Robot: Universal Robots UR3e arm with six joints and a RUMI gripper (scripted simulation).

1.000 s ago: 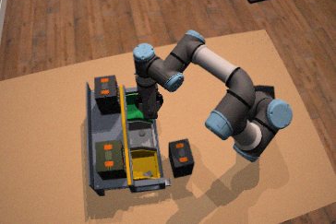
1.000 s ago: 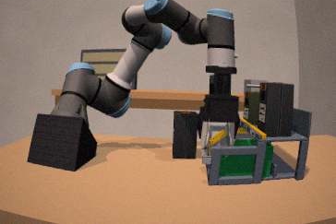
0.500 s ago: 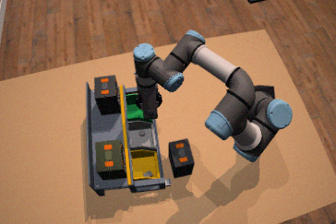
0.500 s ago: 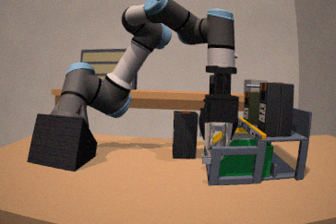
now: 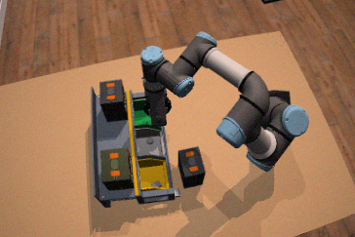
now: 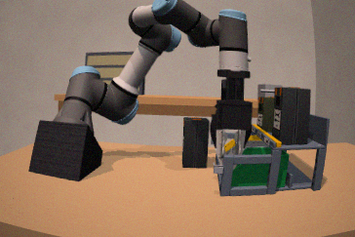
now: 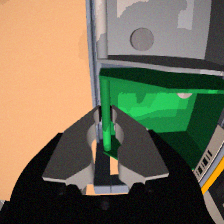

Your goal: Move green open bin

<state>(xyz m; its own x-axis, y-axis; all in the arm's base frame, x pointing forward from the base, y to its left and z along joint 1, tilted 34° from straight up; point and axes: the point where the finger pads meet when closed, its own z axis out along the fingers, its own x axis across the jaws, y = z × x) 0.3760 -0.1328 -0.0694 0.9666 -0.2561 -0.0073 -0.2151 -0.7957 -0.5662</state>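
The green open bin sits in the lower row of the grey shelf, at its far end; it also shows in the top view and the exterior view. My gripper reaches straight down and is shut on the bin's thin green side wall. In the top view the gripper covers the bin's right edge. In the exterior view the gripper stands over the shelf's near end. A small pale part shows inside the bin.
A grey bin and a yellow bin share the shelf row. Two dark boxes stand on the shelf's other side behind a yellow rail. Another dark box stands on the table beside the shelf.
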